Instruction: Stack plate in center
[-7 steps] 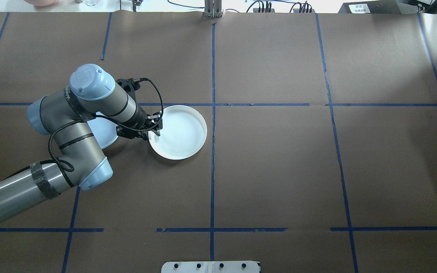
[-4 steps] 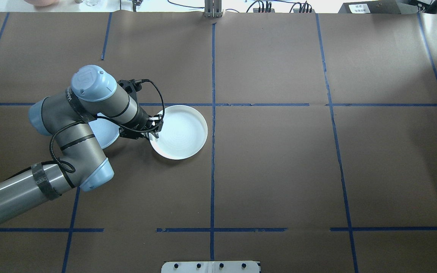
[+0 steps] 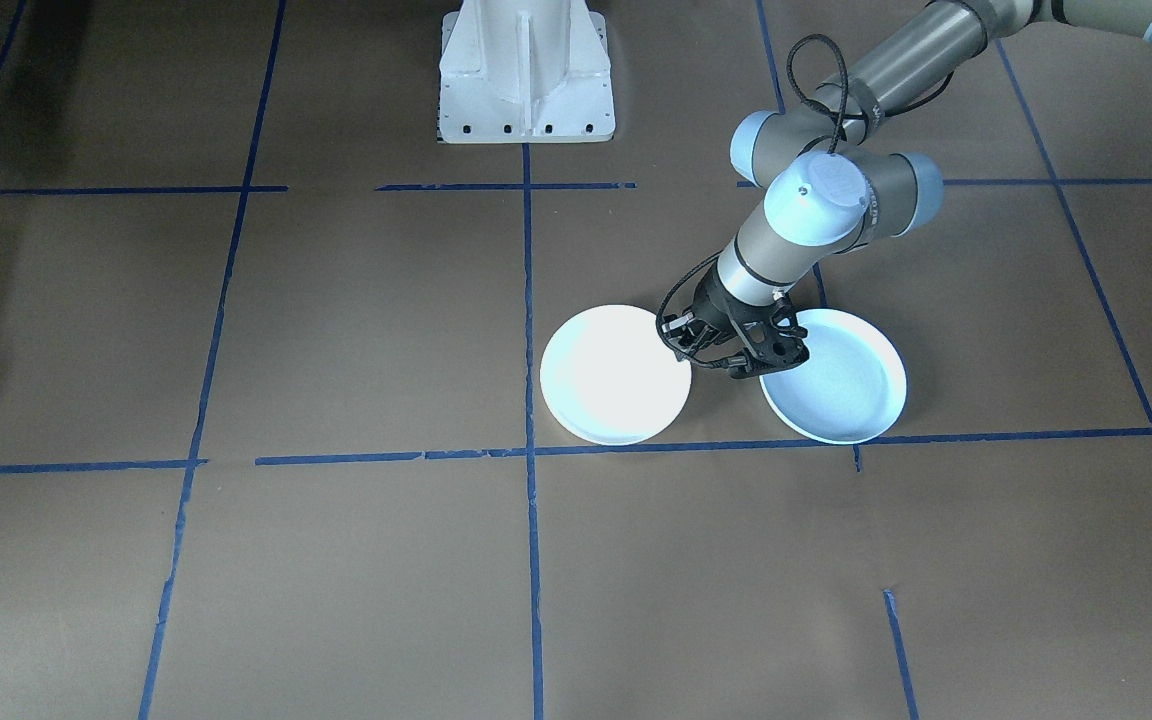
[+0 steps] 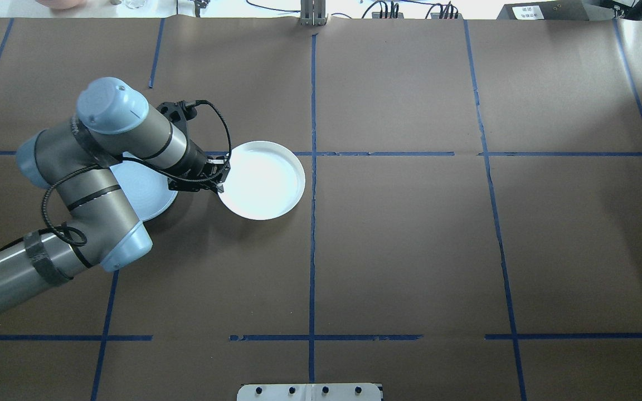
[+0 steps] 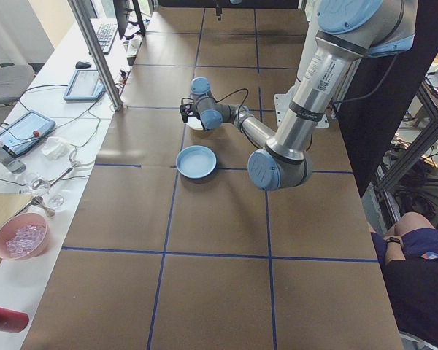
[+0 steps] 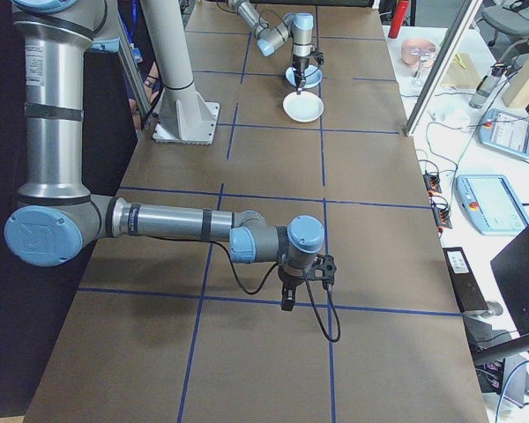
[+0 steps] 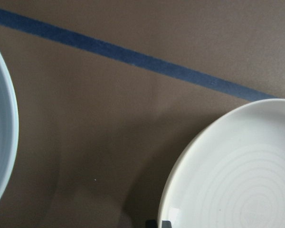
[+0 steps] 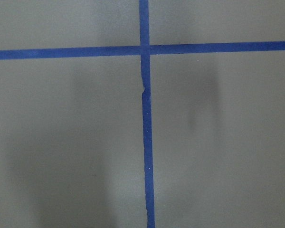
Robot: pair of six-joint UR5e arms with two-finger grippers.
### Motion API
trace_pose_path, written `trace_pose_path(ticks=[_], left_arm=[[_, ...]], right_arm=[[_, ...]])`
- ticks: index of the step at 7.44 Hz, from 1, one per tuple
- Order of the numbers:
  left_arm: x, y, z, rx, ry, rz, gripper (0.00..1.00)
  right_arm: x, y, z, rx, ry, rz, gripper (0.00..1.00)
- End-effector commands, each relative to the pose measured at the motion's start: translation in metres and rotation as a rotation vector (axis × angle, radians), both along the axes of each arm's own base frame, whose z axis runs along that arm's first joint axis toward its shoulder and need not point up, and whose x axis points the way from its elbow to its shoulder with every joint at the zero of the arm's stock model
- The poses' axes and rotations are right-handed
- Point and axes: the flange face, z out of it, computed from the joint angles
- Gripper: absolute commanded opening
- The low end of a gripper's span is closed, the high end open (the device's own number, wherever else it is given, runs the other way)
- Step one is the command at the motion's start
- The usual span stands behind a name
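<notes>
A white plate (image 4: 265, 181) sits just left of the table's middle tape line, also seen in the front-facing view as the white plate (image 3: 616, 378). My left gripper (image 4: 222, 178) is shut on its left rim; the wrist view shows that white plate (image 7: 237, 180) rim right at the fingers. A light blue plate (image 4: 148, 192) lies flat to the left, half hidden under my left arm, and shows whole in the front-facing view as the light blue plate (image 3: 836, 378). My right gripper (image 6: 286, 300) hangs over bare table near the right end; I cannot tell whether it is open or shut.
Blue tape lines (image 4: 312, 223) divide the brown table into squares. The robot's white base (image 3: 526, 75) stands at the near edge. A side bench holds tablets (image 5: 84, 84) and a pink bowl (image 5: 18, 237). A seated person's leg (image 5: 416, 240) shows by the table.
My left arm swung away from the robot with the white plate in its grip; the plate shifted a little toward the far side. The light blue plate stayed put.
</notes>
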Motion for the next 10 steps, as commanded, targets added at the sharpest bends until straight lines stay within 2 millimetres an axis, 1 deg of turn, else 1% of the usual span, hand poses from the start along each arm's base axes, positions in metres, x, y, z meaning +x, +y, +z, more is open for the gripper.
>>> trace_pose_path(ticks=[1,2,3,4,5,6,8,9,10], left_arm=[[-0.085,0.007,-0.021,0.011,0.093,-0.005,0.00],[-0.117,0.018,-0.009,0.049,0.095,0.002,0.00],[-0.145,0.028,0.027,0.099,0.057,0.024,0.00],[-0.165,0.027,0.066,0.133,0.008,0.039,0.00],[-0.175,0.030,0.092,0.154,-0.025,0.058,0.00],[-0.186,0.023,0.115,0.158,-0.055,0.059,0.00],[-0.186,0.009,0.153,0.103,-0.098,0.055,0.00],[-0.189,-0.003,0.165,0.097,-0.102,0.038,0.00],[-0.190,-0.007,0.180,0.104,-0.096,0.032,0.00]], right_arm=[[0.000,0.000,0.000,0.000,0.000,0.000,1.00],[0.000,0.000,0.000,0.000,0.000,0.000,1.00],[0.000,0.000,0.000,0.000,0.000,0.000,1.00],[0.000,0.000,0.000,0.000,0.000,0.000,1.00],[0.000,0.000,0.000,0.000,0.000,0.000,1.00],[0.000,0.000,0.000,0.000,0.000,0.000,1.00],[0.000,0.000,0.000,0.000,0.000,0.000,1.00],[0.000,0.000,0.000,0.000,0.000,0.000,1.00],[0.000,0.000,0.000,0.000,0.000,0.000,1.00]])
